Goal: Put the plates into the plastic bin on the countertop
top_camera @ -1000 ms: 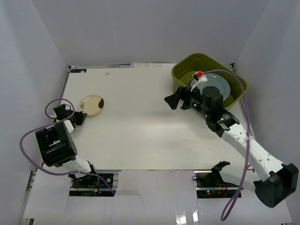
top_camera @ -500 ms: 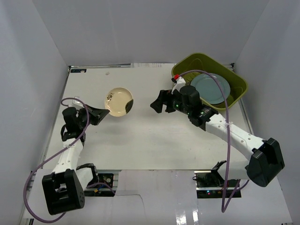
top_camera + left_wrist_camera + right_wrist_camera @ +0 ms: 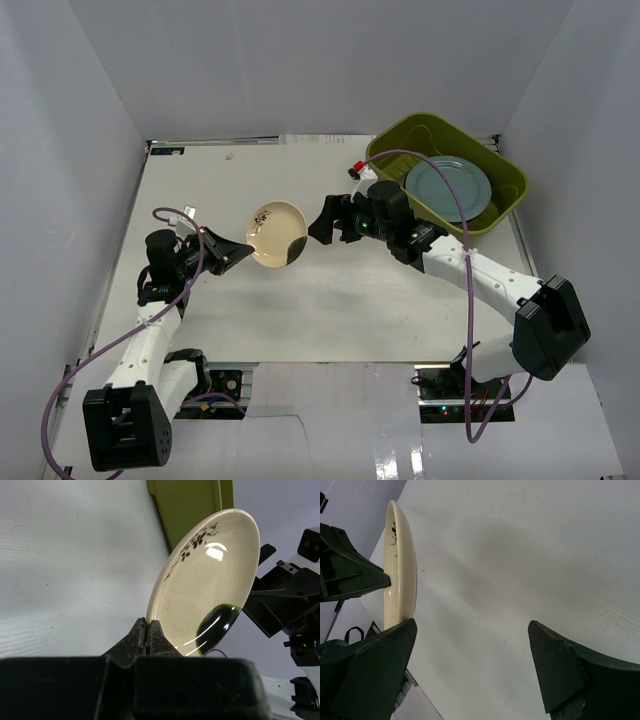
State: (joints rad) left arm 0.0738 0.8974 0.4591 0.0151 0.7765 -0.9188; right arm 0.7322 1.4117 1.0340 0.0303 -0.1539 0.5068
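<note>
1 overhead, 2 wrist close-ups of plate (image 3: 205,580)

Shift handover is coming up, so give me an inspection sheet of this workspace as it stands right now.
Surface: white countertop, matte.
Job's things: cream plate held tilted above the countertop; teal plate lying in the olive bin, far right.
Clutter: nothing seen.
Grippers: left claw shut on the cream plate's rim; right claw open, beside the plate's opposite edge.
Cables: purple cable looping along each arm.
Surroundings: plain white walls.
</note>
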